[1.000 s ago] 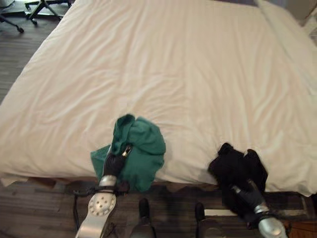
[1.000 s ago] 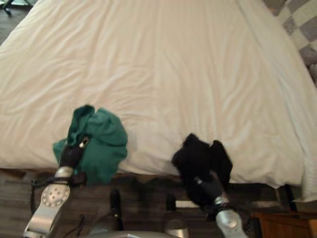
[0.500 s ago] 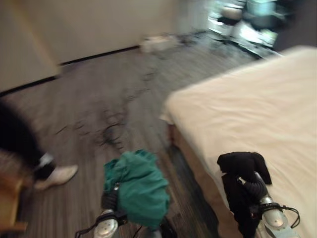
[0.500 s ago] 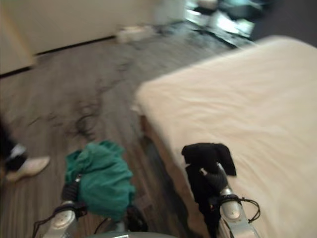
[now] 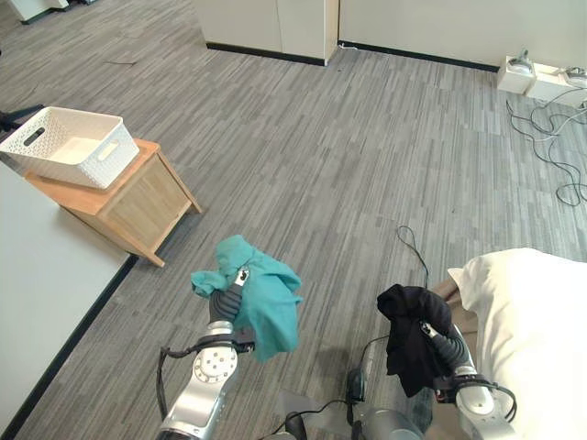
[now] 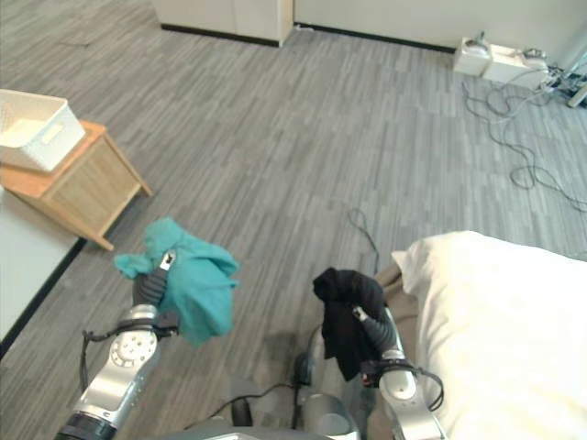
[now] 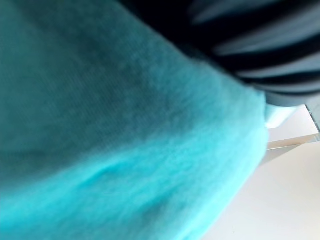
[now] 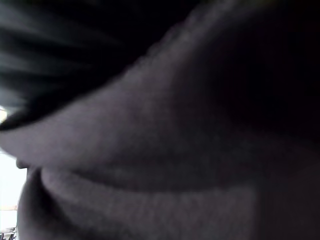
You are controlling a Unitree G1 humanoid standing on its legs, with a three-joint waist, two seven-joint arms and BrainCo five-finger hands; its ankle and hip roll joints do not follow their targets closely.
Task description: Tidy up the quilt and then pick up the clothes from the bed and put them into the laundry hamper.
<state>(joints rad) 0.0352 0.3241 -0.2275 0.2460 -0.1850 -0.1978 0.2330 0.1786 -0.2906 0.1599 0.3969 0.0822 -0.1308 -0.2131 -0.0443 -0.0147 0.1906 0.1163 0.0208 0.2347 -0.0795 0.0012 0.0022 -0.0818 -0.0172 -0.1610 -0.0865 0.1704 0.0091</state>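
Grey wood-plank floor [image 5: 303, 156] fills the room, meeting a pale wall [image 5: 440, 23] with a dark baseboard at the far side — a cream cabinet [image 5: 266, 23] stands against it. A small wooden side table [image 5: 128, 206] sits at the left, and loose cables [image 5: 550, 137] trail across the floor near white boxes [image 5: 537, 78] at the far right.

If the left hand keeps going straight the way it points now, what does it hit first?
Probably nothing soon: the left hand, clutching the teal garment, points over bare grey floor. The white hamper on the wooden stand sits off to its left, though depth is unclear.
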